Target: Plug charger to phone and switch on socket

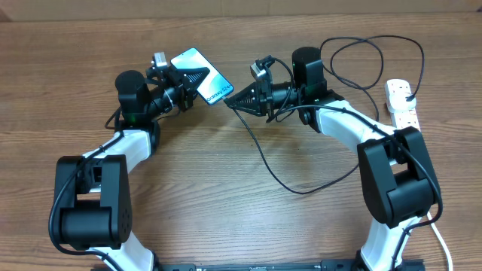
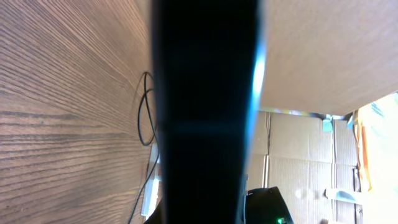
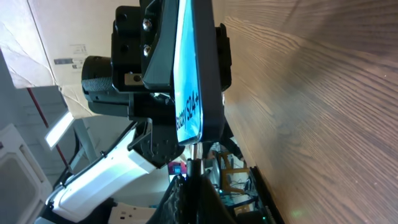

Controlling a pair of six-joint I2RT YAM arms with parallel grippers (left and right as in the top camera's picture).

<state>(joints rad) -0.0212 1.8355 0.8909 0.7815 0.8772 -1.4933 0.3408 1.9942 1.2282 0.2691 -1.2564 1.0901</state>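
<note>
My left gripper point(image 1: 196, 77) is shut on the phone point(image 1: 212, 84) and holds it tilted above the table, blue screen up. In the left wrist view the phone's dark side point(image 2: 205, 112) hides the jaws. My right gripper point(image 1: 233, 102) is shut on the charger's connector tip point(image 3: 196, 151), which sits right at the phone's lower end point(image 3: 189, 93). I cannot tell if the tip is seated. The black charger cable point(image 1: 267, 162) loops over the table and back to its plug point(image 1: 407, 91) in the white socket point(image 1: 403, 105) at the far right.
The wooden table point(image 1: 226, 203) carries the slack cable loop in the middle right. More cable curls behind the right arm point(image 1: 376, 45). A thick white cord point(image 1: 440, 237) leaves the socket along the right edge. Cardboard boxes point(image 2: 305, 155) stand beyond the table.
</note>
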